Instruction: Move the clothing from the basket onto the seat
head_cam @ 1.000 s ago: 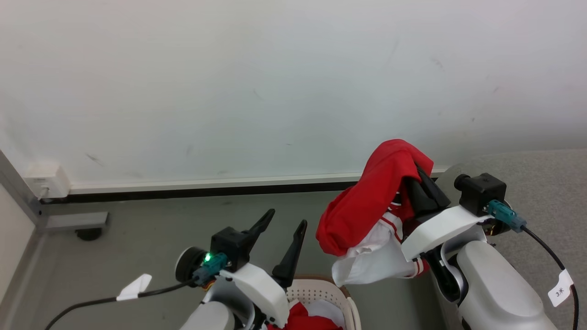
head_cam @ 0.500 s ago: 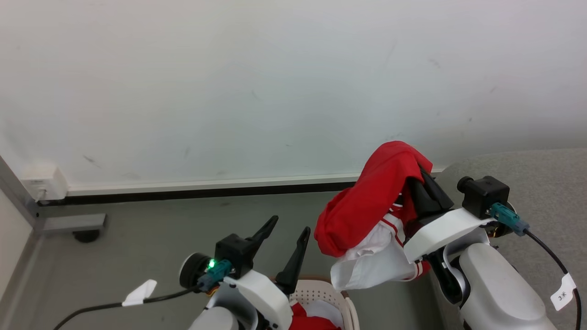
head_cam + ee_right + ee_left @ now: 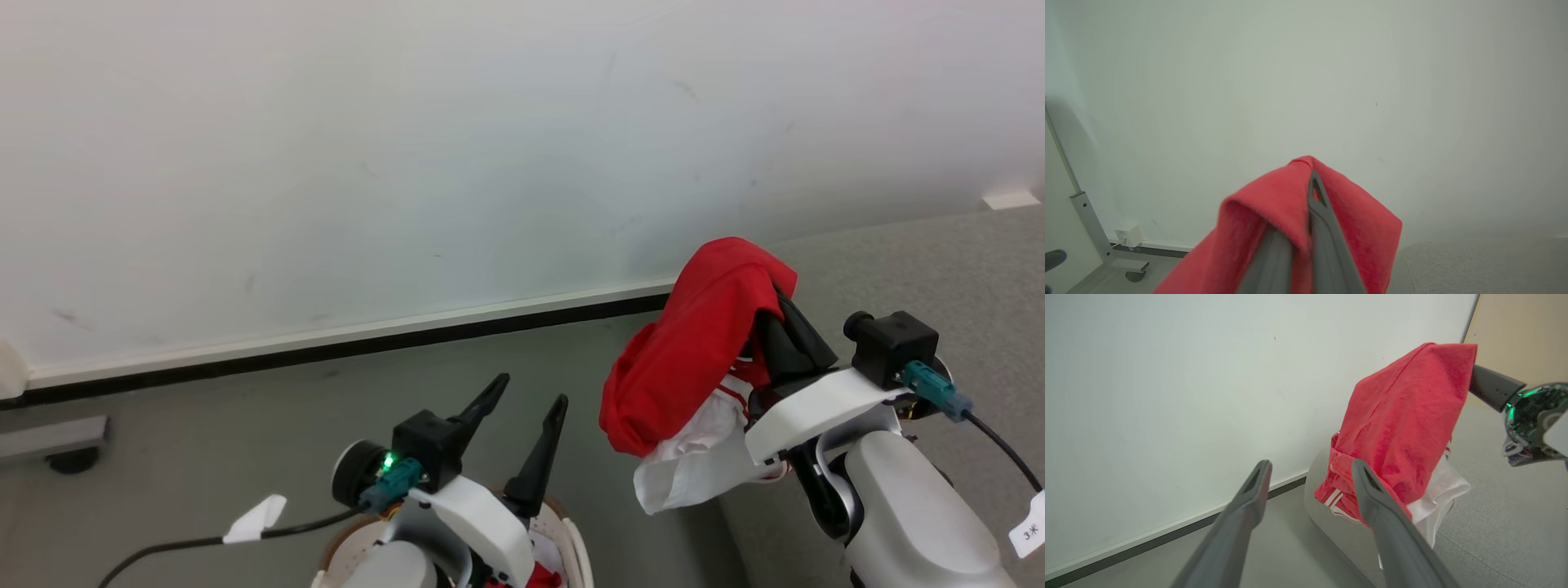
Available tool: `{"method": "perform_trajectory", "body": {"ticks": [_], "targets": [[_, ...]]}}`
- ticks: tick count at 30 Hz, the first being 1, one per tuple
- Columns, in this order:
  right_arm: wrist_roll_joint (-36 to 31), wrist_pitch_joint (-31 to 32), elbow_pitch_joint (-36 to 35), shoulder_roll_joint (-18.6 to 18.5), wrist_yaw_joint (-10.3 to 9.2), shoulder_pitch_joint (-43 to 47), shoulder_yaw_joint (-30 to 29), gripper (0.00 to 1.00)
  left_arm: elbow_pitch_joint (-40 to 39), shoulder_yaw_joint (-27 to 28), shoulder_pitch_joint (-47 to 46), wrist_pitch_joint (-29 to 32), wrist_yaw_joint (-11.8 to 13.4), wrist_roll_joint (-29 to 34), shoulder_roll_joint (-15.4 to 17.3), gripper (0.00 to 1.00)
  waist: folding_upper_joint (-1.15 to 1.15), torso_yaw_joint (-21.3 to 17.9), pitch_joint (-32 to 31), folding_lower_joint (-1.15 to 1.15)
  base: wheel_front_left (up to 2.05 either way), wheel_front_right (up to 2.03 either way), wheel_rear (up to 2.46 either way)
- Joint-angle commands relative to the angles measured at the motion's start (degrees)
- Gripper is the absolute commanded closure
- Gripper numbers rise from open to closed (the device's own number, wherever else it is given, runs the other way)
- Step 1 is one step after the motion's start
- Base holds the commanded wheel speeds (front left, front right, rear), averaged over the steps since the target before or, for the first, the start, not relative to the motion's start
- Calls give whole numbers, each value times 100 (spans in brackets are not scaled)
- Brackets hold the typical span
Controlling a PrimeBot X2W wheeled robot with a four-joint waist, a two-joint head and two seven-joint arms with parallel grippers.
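The clothing [image 3: 702,343] is gripped in the right end effector [image 3: 782,322] near the seat [image 3: 939,261]. The left end effector [image 3: 526,400] is held wide above the basket [image 3: 571,535].

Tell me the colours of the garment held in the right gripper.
Red garment, white part below, red-and-white striped trim; clearest in the left wrist view.
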Motion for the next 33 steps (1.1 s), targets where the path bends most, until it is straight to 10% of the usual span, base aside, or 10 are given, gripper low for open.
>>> {"method": "perform_trajectory", "body": {"ticks": [1, 18, 33], "targets": [[-77, -21, -59, -97, -12, 115, 13, 100, -57, -54, -17, 19, -13, -6, -25, 0, 0, -322, 67, 0, 0, 0, 0], [-82, -20, -898, -760, -12, 466, -219, 100, -318, -631, -177, 131, -70, 41, -277, 0, 0, -1490, 383, 0, 0, 0, 0], [-262, -20, -1178, -1029, -12, -263, -1042, 100, -556, -878, -886, 410, -272, 284, -180, 0, 0, -1111, 1694, 0, 0, 0, 0]]}}
